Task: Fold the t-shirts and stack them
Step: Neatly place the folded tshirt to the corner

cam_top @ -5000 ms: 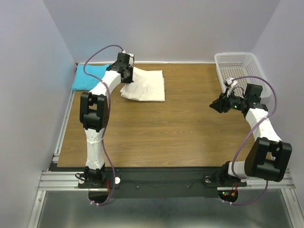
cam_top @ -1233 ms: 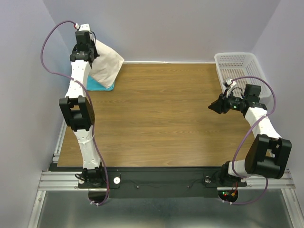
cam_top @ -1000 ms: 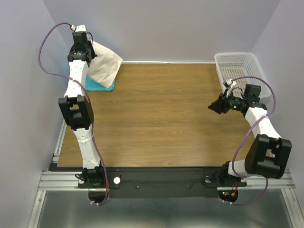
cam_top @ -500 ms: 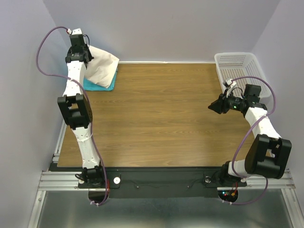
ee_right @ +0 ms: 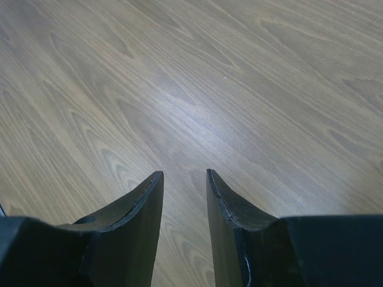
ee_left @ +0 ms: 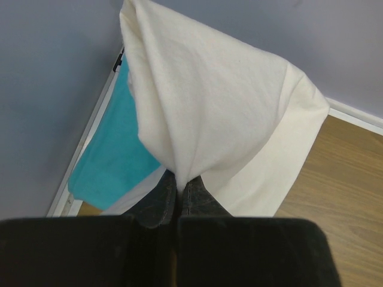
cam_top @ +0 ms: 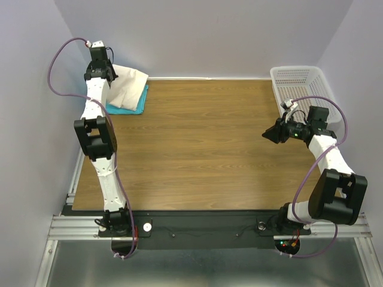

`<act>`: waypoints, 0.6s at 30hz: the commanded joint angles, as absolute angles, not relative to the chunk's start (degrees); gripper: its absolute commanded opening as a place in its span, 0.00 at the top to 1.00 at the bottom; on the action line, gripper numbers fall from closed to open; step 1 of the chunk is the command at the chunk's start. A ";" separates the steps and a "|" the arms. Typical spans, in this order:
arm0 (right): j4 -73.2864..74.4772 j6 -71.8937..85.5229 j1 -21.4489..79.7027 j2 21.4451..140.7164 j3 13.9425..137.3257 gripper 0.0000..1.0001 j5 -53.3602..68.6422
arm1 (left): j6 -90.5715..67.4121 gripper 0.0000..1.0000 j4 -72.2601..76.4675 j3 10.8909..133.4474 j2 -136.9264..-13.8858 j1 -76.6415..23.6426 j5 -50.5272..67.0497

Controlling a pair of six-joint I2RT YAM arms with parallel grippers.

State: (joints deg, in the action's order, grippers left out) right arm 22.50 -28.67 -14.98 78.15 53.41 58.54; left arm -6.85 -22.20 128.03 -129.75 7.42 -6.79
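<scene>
left gripper (ee_left: 178, 188) pinching cream-white t-shirt (ee_left: 221, 113) (draped over turquoise t-shirt (ee_left: 111, 155)), far-left corner of table (cam_top: 203, 149), right gripper (ee_right: 182, 179) narrowly parted, empty

The left arm (cam_top: 97, 128) reaches upright into the far left corner, and the left gripper (ee_left: 178, 190) is pinched tight on a fold of the cream-white t-shirt (ee_left: 209, 107). The right arm (cam_top: 328, 158) is bent at the elbow — the right gripper (ee_right: 182, 174) hovers part-open (nothing between its fingers), pointing leftward.
</scene>
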 commanded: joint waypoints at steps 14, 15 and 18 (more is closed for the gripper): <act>22.68 -29.18 -15.38 78.75 55.63 0.60 60.03 | -4.31 0.93 -18.19 134.82 -133.42 8.53 -10.81; 22.68 -29.18 -15.38 78.84 55.63 0.60 60.03 | -4.22 0.93 -18.02 135.09 -133.85 8.70 -11.07; 22.76 -29.27 -15.38 79.10 55.63 0.60 59.94 | -3.78 0.93 -17.05 135.53 -134.64 8.70 -12.21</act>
State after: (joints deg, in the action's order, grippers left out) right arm 22.57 -28.69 -14.98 78.87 53.41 58.57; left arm -4.89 -21.23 131.41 -135.33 8.10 -9.85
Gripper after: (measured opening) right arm 0.405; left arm 0.073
